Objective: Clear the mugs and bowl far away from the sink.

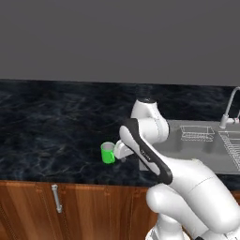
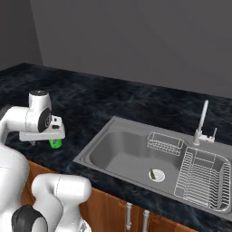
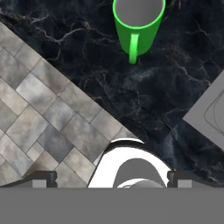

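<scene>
A small bright green mug (image 1: 108, 153) stands upright on the dark marble counter, left of the sink (image 1: 199, 146). In the hand view the mug (image 3: 138, 24) sits at the top, handle toward me. My gripper (image 3: 111, 179) is open; its fingertips (image 3: 41, 178) stand wide apart with nothing between them. It hovers beside and just above the mug (image 2: 55, 143), over the counter's front edge. The sink (image 2: 118, 152) lies to the right. The red bowl is out of view.
The basin holds a wire dish rack (image 2: 201, 176), a small wire basket (image 2: 165, 142) and a round drain (image 2: 156, 174). A chrome faucet (image 2: 201, 118) stands behind it. Wooden cabinet fronts (image 1: 70, 206) run below the counter; tiled floor (image 3: 39, 118) shows beyond the edge.
</scene>
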Robot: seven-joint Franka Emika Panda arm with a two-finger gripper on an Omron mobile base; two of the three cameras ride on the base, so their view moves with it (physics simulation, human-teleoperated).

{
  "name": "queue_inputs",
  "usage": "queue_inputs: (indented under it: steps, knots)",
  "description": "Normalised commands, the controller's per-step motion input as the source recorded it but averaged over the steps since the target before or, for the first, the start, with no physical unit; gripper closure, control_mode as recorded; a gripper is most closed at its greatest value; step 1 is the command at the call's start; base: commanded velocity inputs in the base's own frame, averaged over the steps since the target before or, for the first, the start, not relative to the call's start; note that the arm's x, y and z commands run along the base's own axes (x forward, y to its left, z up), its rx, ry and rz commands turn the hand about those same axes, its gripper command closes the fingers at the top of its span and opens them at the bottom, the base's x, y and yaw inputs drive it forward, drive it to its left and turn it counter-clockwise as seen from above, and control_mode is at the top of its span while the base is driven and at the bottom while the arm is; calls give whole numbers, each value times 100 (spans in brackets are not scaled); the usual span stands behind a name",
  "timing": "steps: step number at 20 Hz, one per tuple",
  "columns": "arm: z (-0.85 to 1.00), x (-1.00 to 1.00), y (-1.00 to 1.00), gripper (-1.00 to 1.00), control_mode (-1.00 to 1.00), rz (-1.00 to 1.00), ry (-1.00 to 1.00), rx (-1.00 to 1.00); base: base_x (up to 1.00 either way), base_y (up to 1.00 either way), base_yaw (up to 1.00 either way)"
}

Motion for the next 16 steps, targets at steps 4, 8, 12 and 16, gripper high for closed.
queue_inputs:
  steps: [4,8,12,16]
  knots:
    - [-22,40,3,-100,-100,0,0,-1,0,0,0]
    - [-19,35,9,-100,-100,0,0,-1,0,0,0]
    - [-19,30,12,-100,-100,0,1,0,0,0,0]
    - [-15,21,14,-100,-100,0,2,0,0,0,0]
